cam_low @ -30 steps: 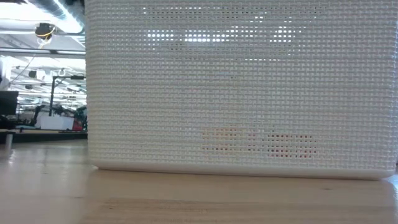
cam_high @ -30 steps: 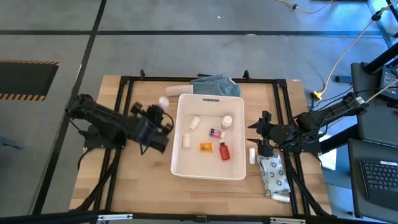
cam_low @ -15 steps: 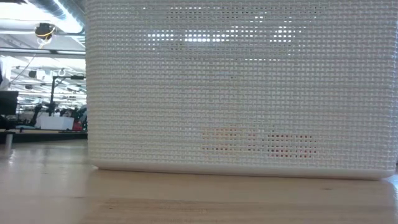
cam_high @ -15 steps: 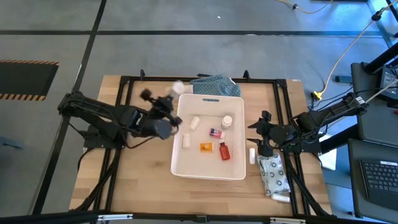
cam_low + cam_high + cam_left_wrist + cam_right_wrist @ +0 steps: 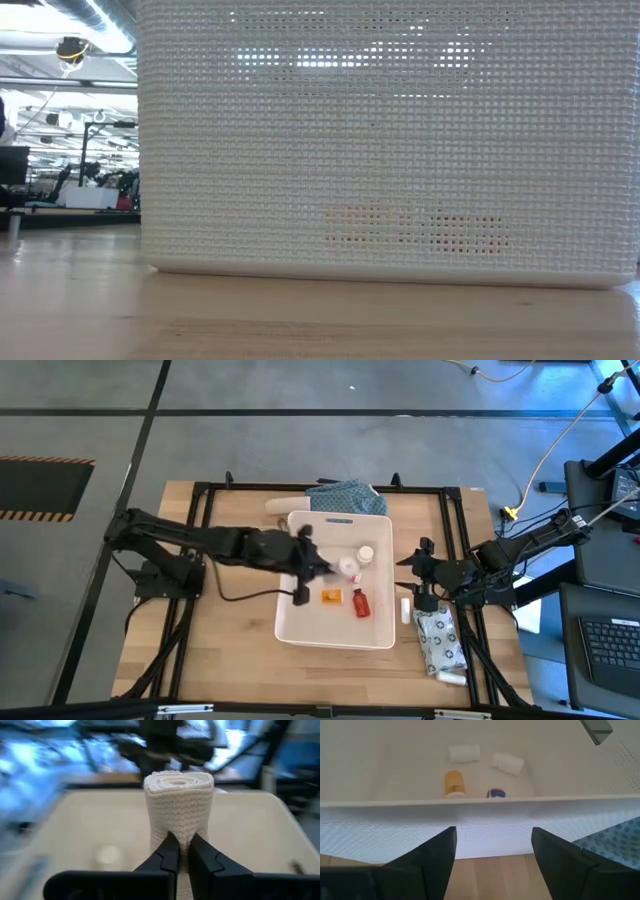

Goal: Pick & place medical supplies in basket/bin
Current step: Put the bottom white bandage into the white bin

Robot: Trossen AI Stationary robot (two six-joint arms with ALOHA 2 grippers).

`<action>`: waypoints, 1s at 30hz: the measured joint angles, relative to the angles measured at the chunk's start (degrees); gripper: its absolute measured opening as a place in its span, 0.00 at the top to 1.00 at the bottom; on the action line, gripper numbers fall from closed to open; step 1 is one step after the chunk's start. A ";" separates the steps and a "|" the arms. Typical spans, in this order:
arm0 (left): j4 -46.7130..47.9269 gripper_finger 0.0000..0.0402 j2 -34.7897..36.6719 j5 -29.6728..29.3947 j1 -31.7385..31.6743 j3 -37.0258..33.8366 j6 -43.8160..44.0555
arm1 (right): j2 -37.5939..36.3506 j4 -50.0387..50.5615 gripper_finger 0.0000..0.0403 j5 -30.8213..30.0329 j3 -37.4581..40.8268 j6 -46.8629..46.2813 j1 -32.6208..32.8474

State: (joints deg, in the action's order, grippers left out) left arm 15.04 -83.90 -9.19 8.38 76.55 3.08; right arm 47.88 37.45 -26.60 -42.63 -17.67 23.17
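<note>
The white tub (image 5: 336,644) sits mid-table; its mesh wall (image 5: 380,150) fills the low view. Inside it lie an orange item (image 5: 331,596), a red bottle (image 5: 361,603) and a white bottle (image 5: 364,555). My left gripper (image 5: 322,565) reaches over the tub's inside, shut on a white bandage roll (image 5: 179,805), whose free end (image 5: 347,567) shows above the tub floor. My right gripper (image 5: 408,578) waits open at the tub's right wall (image 5: 480,830). A white tube (image 5: 405,608) and the grey patterned pouch (image 5: 438,640) lie flat on the table beside it. My left gripper pinches the bandage roll between its two fingers (image 5: 169,856) at the roll's near end (image 5: 183,836), where the cloth is squeezed in. The fingers lie along the roll, which sticks out ahead of them. It is lifted clear above the tub floor.
The blue-green patterned cloth (image 5: 345,496) lies at the tub's far edge, with a pale item (image 5: 281,507) to its left. Another white item (image 5: 452,678) lies near the pouch's near end. A black frame (image 5: 200,495) rims the table. Bare wood shows left of the tub.
My left arm has swung from the table left of the tub toward the far edge, then right over the tub's rim, carrying the white roll with it. It now reaches over the tub's inside. My right arm has stayed still.
</note>
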 joint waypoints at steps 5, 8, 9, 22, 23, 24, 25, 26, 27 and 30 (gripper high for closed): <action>-1.42 0.96 -5.67 15.75 -1.11 0.00 6.78 | 0.00 0.04 0.36 0.01 0.00 -0.11 0.01; -1.16 0.96 -8.49 22.32 -1.07 0.00 9.41 | 0.00 0.07 0.36 0.01 0.00 -0.15 -0.01; -0.47 0.96 -9.25 23.71 -0.99 0.00 9.67 | 0.00 0.05 0.36 0.01 0.00 -0.13 0.01; 18.71 0.96 -19.65 21.38 1.82 11.59 7.20 | 0.00 -0.41 0.36 0.01 0.00 -0.26 -0.01; 20.59 0.96 -20.68 19.65 1.80 12.96 7.18 | 0.00 -0.39 0.36 0.01 0.00 -0.26 0.00; 22.22 0.96 -21.67 17.89 1.75 14.31 7.21 | 0.00 -0.40 0.36 0.02 0.00 -0.26 0.00; 24.12 0.96 -22.52 16.39 1.75 15.40 7.23 | 0.00 -0.39 0.36 0.01 0.00 -0.26 -0.01; 25.91 0.96 -23.23 15.43 1.70 16.34 7.25 | 0.00 -0.39 0.36 0.01 0.00 -0.26 -0.01; 26.80 0.96 -24.04 14.83 1.70 17.08 7.21 | 0.00 -0.39 0.36 0.03 0.00 -0.26 -0.01; 28.35 0.96 -26.30 15.09 1.61 18.63 7.12 | 0.00 -0.38 0.36 0.03 0.00 -0.26 0.01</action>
State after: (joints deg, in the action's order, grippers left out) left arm 43.39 -110.20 5.90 10.00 95.18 10.20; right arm 47.88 37.08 -26.57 -42.63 -17.93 23.18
